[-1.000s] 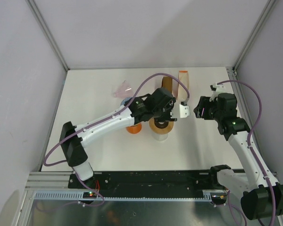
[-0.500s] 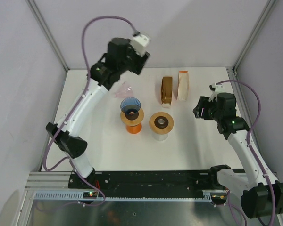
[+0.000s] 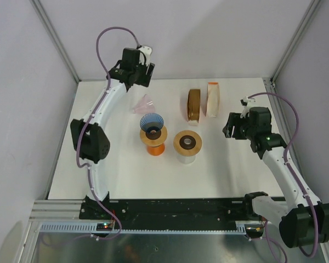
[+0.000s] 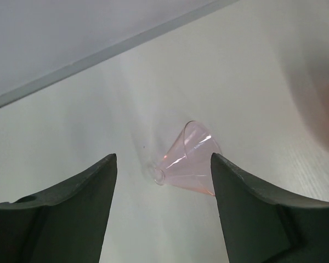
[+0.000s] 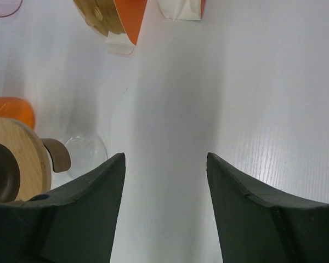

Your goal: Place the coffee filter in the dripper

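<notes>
A clear pink cone-shaped dripper [image 3: 144, 103] lies on its side at the back left; in the left wrist view the cone [image 4: 191, 162] shows between my fingers, well below them. My left gripper [image 3: 135, 76] [image 4: 163, 159] is open and empty, raised above the back of the table near the cone. A stack of brown coffee filters [image 3: 193, 104] and a stack of white ones [image 3: 213, 99] stand upright at the back centre. My right gripper [image 3: 231, 126] [image 5: 164, 158] is open and empty, to the right of the filters.
A blue dripper on an orange stand [image 3: 152, 134] sits mid-table. Beside it is a wooden ring on a glass vessel [image 3: 187, 144], also in the right wrist view [image 5: 11, 164]. Booth walls close in the back and sides.
My left arm has swung away from over the wooden ring and up to the back left, above the pink cone. The right arm has barely moved.
</notes>
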